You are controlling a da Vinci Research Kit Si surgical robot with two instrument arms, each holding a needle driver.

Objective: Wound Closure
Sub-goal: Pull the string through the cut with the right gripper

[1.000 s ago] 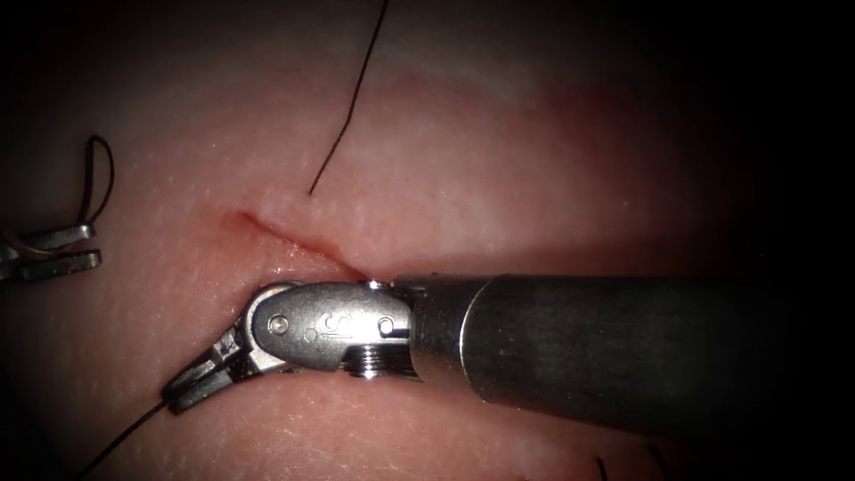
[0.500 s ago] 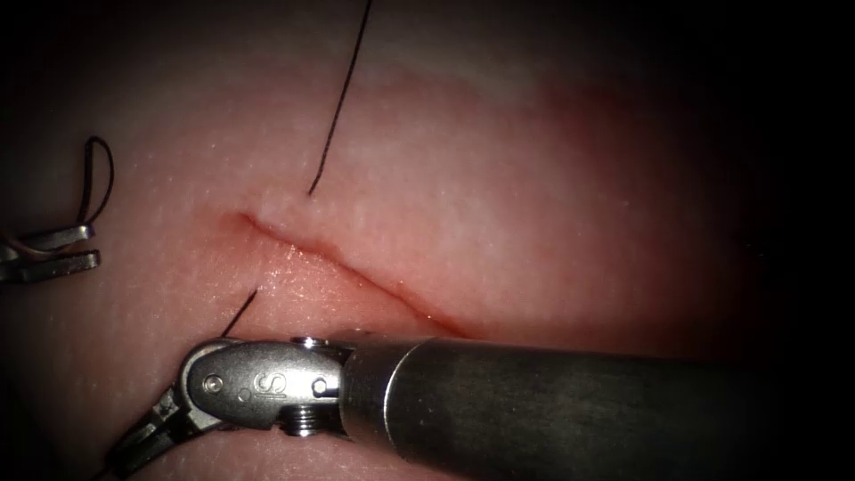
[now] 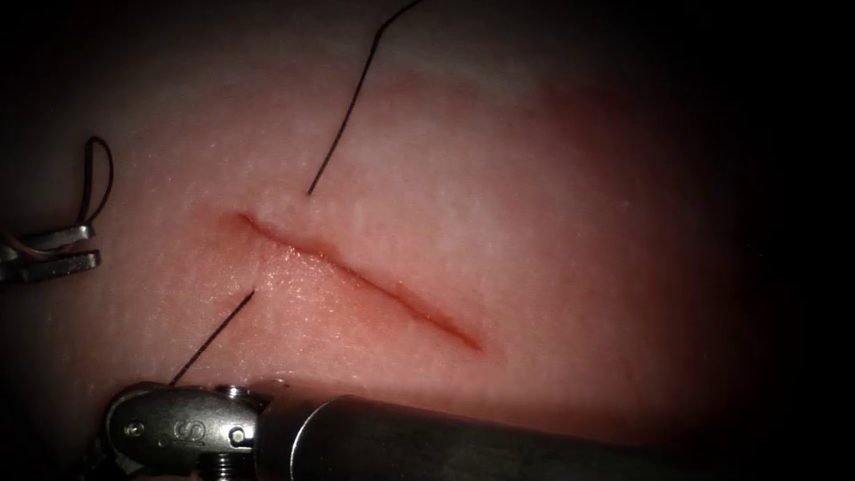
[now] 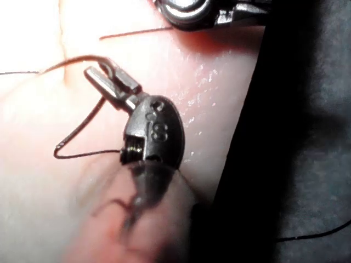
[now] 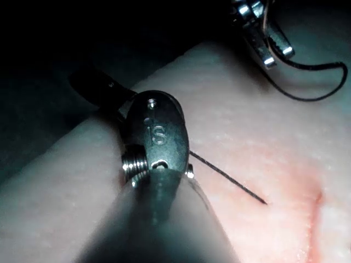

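The cut [image 3: 356,281] runs slantwise across the tissue [image 3: 552,223]. Dark thread [image 3: 343,134] enters the tissue on the cut's right side. It comes out on the left side and runs taut [image 3: 214,337] down to my right tool. That tool's wrist [image 3: 178,428] lies at the lower edge, and its jaws [image 5: 96,87] are shut on the thread [image 5: 230,181]. My left tool [image 3: 58,249] rests at the far left, jaws nearly together on a thread loop [image 3: 102,174] [image 4: 82,129]. A pale sliver lies between them; I cannot tell whether it is the needle.
The right tool's thick shaft [image 3: 463,441] lies along the lower edge of the tissue. Red fluid tints the skin around the cut. The tissue's edge drops off to dark cloth [image 4: 307,137] beside the left tool.
My right tool has moved down and to the left, pulling thread through the tissue. The whole cut and the thread's exit point have come into sight. The left tool stayed still.
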